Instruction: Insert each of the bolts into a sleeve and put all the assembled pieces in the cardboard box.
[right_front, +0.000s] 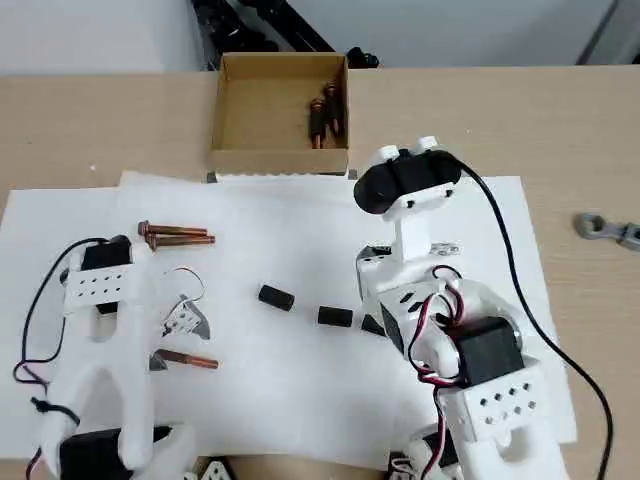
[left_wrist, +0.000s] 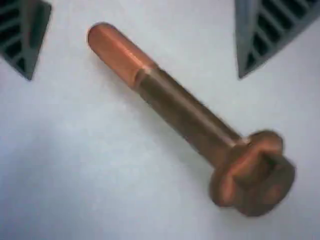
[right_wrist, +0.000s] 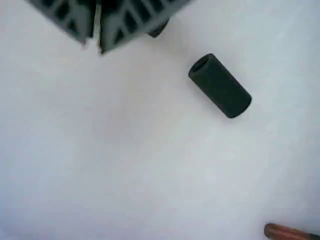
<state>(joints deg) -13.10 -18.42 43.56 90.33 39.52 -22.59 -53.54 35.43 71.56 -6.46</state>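
Note:
A copper bolt (left_wrist: 190, 120) lies flat on the white paper between the spread fingertips of my left gripper (left_wrist: 145, 42), which is open and not touching it. In the high view this bolt (right_front: 187, 359) sits under the left gripper (right_front: 175, 340). Two more bolts (right_front: 176, 235) lie side by side farther back on the left. My right gripper (right_wrist: 95, 35) hangs shut just above the paper, beside a black sleeve (right_wrist: 220, 86). Two sleeves (right_front: 275, 297) (right_front: 335, 317) lie mid-paper, and a third dark piece (right_front: 372, 325) sits against the right arm. Assembled pieces (right_front: 325, 115) lie in the cardboard box (right_front: 235, 110).
The white paper sheet (right_front: 270, 400) covers the table's middle. The box stands at its far edge. A metal wrench (right_front: 605, 229) lies on the bare wood at far right. Cables trail from both arms.

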